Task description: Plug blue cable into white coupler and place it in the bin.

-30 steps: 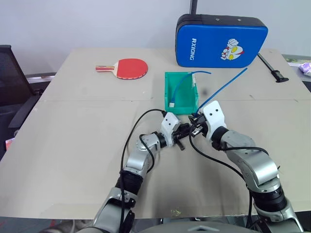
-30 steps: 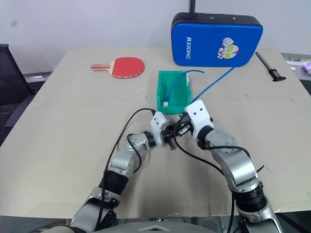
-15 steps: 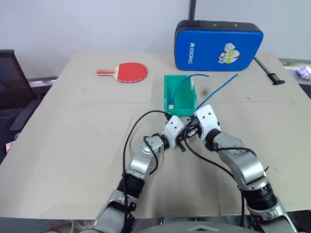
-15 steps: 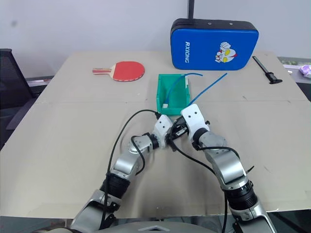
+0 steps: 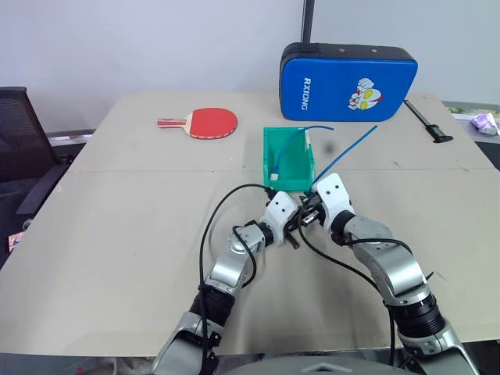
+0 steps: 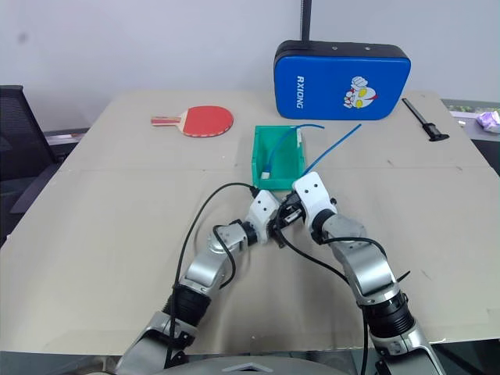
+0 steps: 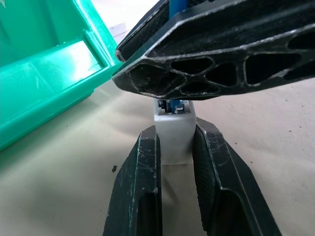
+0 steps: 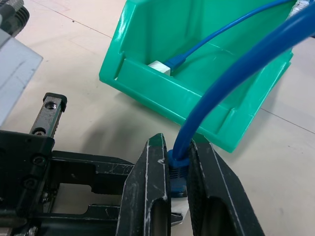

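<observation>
White coupler point(image 7: 173, 135): light, rigid, clamped in left end effector point(image 7: 174, 147); blue cable point(image 8: 221, 83), limp, pinched at plug by right end effector point(image 8: 178, 164).

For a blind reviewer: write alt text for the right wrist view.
The right hand is shut on a blue cable, which arcs up past a green bin on the tan table. A second blue cable with a white coupler lies in the bin; the left hand is close by.
</observation>
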Robot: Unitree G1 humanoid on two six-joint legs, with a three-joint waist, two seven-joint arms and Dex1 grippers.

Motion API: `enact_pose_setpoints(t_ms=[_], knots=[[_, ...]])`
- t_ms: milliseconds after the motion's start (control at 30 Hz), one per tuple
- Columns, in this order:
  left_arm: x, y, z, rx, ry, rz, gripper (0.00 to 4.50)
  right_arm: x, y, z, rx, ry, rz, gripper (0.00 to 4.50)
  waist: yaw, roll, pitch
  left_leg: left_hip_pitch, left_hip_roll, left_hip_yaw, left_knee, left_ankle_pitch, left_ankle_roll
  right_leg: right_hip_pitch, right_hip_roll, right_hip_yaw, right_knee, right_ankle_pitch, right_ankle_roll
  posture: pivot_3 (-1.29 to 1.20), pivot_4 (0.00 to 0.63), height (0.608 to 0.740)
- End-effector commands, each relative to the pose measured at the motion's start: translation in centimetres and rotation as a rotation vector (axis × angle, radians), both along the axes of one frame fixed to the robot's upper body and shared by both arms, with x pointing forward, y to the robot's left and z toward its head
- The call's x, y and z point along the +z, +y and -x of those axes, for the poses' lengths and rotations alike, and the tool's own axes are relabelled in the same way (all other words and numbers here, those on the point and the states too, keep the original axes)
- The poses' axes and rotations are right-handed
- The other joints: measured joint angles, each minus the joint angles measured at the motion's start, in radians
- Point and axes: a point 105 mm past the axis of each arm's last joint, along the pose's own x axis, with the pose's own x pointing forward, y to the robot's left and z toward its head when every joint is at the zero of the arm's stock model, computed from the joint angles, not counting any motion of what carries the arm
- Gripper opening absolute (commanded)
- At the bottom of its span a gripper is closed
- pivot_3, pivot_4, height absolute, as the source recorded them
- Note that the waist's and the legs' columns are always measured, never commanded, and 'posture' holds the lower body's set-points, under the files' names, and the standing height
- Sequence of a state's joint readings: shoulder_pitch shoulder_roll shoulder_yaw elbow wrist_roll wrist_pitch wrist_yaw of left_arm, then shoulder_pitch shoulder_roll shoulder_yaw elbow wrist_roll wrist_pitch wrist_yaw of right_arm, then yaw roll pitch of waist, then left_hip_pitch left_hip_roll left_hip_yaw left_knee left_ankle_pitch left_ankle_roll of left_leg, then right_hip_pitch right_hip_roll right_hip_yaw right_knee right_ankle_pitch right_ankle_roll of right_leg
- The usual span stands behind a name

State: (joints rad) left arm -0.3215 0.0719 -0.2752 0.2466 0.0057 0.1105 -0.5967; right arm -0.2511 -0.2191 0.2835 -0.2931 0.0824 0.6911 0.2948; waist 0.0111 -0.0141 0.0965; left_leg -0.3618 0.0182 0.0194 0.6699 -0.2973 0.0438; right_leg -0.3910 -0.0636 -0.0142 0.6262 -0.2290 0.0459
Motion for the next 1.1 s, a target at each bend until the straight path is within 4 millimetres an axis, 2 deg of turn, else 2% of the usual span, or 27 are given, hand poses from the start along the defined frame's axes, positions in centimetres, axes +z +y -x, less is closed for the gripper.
enact_pose_setpoints(t_ms=[33, 67, 167, 233, 300, 433, 533, 600, 767, 867, 967, 1100], knots=[[0.2, -0.7, 0.8, -0.043, 0.015, 0.050, 1.08, -6.3, -2.3, 0.9, -0.084, 0.218, 0.066, 0.00, 0.000, 0.000, 0.000, 0.000, 0.000, 0.000, 0.000, 0.000, 0.000, 0.000, 0.000, 0.000, 0.000, 0.000, 0.000, 0.00, 0.150, 0.728], [0.4, -0.7, 0.9, -0.051, 0.012, 0.063, 1.08, -5.9, -2.4, 0.6, -0.096, 0.198, 0.053, 0.00, 0.000, 0.001, 0.001, 0.000, 0.000, 0.000, 0.000, 0.000, 0.000, 0.000, 0.000, 0.000, 0.000, 0.000, 0.000, 0.00, 0.150, 0.728], [0.5, -0.4, 0.9, -0.049, 0.006, 0.059, 2.37, -4.1, -2.3, -0.1, -0.095, 0.116, 0.015, 0.00, 0.000, 0.002, 0.005, 0.000, 0.000, 0.000, 0.000, 0.000, 0.000, -0.001, -0.001, 0.000, 0.000, 0.000, 0.000, 0.00, 0.150, 0.728], [0.7, 0.6, 1.4, -0.059, 0.003, 0.040, 3.29, -2.4, -2.0, -0.5, -0.065, 0.012, 0.007, 0.00, 0.000, 0.002, 0.007, -0.001, 0.000, 0.000, 0.000, 0.000, 0.000, -0.001, -0.001, 0.000, 0.000, 0.000, 0.000, 0.00, 0.150, 0.728], [1.6, 2.3, 2.3, -0.081, -0.028, 0.017, 3.29, -0.4, -1.5, -0.6, -0.009, -0.085, -0.015, 0.00, -0.006, 0.004, 0.016, -0.002, 0.000, 0.000, 0.000, 0.000, 0.000, -0.002, -0.001, 0.000, 0.000, 0.000, 0.000, 0.00, 0.150, 0.728], [4.0, 5.6, 3.2, -0.031, -0.070, 0.004, 3.29, 2.2, -0.9, -0.3, 0.066, -0.137, -0.073, 0.00, -0.021, 0.005, 0.028, -0.009, 0.002, 0.001, -0.001, 0.000, 0.000, -0.008, -0.003, 0.001, 0.000, 0.000, 0.000, 0.00, 0.150, 0.728], [6.1, 7.8, 4.4, -0.007, -0.092, -0.001, 3.29, 5.1, -0.3, 0.0, 0.152, -0.168, -0.116, 0.00, -0.021, 0.006, 0.033, -0.022, 0.002, -0.001, 0.001, 0.001, -0.002, -0.019, -0.006, 0.000, 0.001, 0.001, 0.000, 0.00, 0.150, 0.728], [7.3, 9.1, 4.9, 0.020, -0.095, 0.000, 3.29, 7.2, 0.1, -0.2, 0.197, -0.183, -0.150, 0.00, -0.022, 0.007, 0.042, -0.024, 0.002, -0.001, 0.000, 0.001, -0.002, -0.021, -0.007, 0.000, 0.000, 0.002, 0.001, 0.00, 0.150, 0.728], [10.1, 11.3, 4.7, 0.067, -0.115, -0.037, 3.29, 11.7, 1.3, -2.7, 0.270, -0.175, -0.266, 0.00, -0.025, 0.006, 0.051, -0.026, 0.002, -0.001, 0.000, 0.001, -0.002, -0.024, -0.006, -0.002, 0.000, 0.003, 0.002, 0.00, 0.150, 0.728], [12.2, 12.2, 3.8, 0.122, -0.142, -0.044, 3.29, 13.2, 1.9, -4.8, 0.311, -0.133, -0.308, 0.00, -0.021, 0.006, 0.051, -0.026, 0.002, -0.002, -0.001, 0.001, -0.002, -0.023, -0.001, -0.005, 0.000, 0.003, 0.003, 0.00, 0.150, 0.728], [14.2, 12.7, 3.1, 0.177, -0.168, -0.013, 3.29, 13.7, 2.5, -7.1, 0.335, -0.095, -0.311, 0.00, -0.023, 0.003, 0.054, -0.028, 0.001, -0.002, 0.000, 0.002, -0.003, -0.023, -0.001, -0.006, 0.000, 0.003, 0.004, 0.00, 0.150, 0.728], [15.0, 12.8, 2.9, 0.207, -0.167, -0.010, 3.29, 13.2, 2.6, -10.0, 0.295, -0.050, -0.274, 0.00, -0.026, 0.003, 0.054, -0.030, 0.000, 0.000, 0.000, 0.004, -0.007, -0.025, -0.002, -0.005, -0.001, 0.004, 0.004, 0.00, 0.150, 0.728]])
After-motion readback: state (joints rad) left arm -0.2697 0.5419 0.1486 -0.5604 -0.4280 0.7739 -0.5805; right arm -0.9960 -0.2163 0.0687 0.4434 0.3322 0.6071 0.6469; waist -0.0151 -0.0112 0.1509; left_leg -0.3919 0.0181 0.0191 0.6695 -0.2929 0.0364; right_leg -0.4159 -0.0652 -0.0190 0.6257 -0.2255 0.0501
